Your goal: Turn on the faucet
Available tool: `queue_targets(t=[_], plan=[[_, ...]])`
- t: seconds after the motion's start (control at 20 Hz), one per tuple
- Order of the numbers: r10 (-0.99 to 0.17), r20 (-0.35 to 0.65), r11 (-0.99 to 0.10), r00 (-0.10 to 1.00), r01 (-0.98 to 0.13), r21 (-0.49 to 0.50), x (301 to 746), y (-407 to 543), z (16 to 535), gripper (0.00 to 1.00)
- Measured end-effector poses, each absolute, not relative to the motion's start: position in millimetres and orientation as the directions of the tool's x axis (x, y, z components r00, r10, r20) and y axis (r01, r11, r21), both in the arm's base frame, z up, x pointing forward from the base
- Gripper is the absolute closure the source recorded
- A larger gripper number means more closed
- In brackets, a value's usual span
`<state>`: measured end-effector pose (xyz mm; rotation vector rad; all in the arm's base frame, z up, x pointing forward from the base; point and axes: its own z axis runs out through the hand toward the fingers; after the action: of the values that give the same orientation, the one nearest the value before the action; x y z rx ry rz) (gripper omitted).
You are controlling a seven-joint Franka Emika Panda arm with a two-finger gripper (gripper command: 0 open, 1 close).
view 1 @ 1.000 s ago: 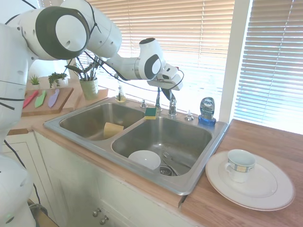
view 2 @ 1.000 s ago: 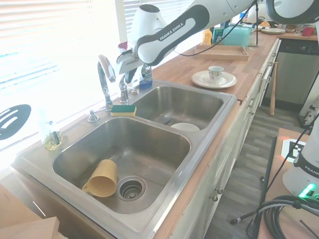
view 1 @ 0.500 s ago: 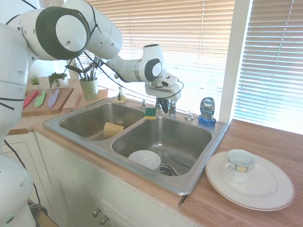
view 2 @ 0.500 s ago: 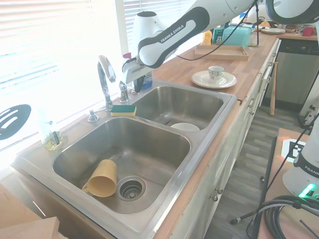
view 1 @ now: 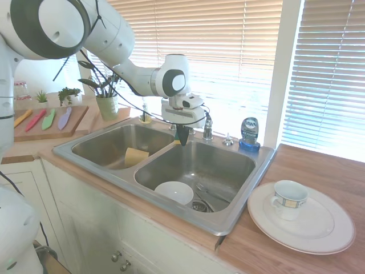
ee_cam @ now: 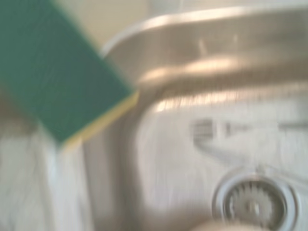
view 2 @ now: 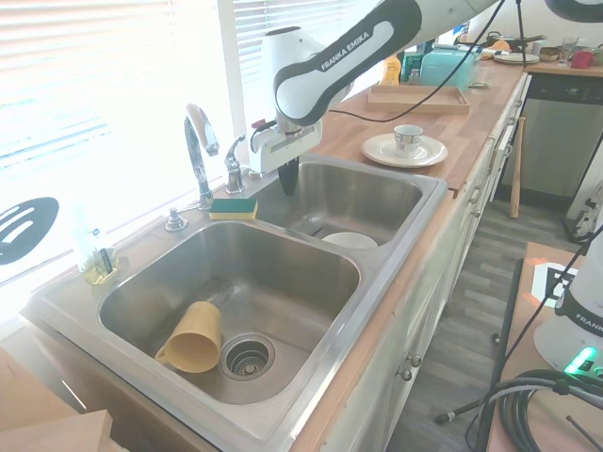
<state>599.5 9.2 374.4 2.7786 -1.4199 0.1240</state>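
The faucet [view 2: 195,149] is a tall chrome gooseneck at the back rim of the double sink, seen best in the second exterior view. Its stubby chrome lever handle [view 2: 233,168] [view 1: 208,129] stands just beside it. My gripper [view 2: 287,177] [view 1: 183,137] points straight down over the back edge of the right basin, a short way in front of the handle and not touching it. The fingers look shut, with nothing between them. No water shows at the spout. The wrist view is blurred and shows a green-and-yellow sponge [ee_cam: 55,67] and the basin's drain [ee_cam: 255,204].
The sponge [view 2: 233,207] lies on the divider's back end. A white bowl [view 1: 174,192] sits in the right basin and a yellow cup [view 2: 193,337] in the left. A blue-based soap bottle [view 1: 249,133] stands at the rim. A plate [view 1: 319,228] with a mug [view 1: 288,198] is on the counter.
My gripper has left the spot by the faucet handle, swung down and forward, and now points straight down over the right basin's back edge.
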Motion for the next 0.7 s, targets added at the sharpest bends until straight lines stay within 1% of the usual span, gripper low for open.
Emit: queue_targets(t=[0.2,0.4,0.55,0.7], plan=[[-0.803,0.079,-0.594,0.590,-0.804,-0.035,551,20,401,1.00],[-0.804,0.077,-0.594,0.590,-0.804,-0.037,511,24,409,1.00],[-0.808,0.074,-0.588,0.585,-0.808,-0.032,493,21,408,1.00],[-0.816,0.067,-0.577,0.574,-0.817,-0.025,486,15,400,1.00]])
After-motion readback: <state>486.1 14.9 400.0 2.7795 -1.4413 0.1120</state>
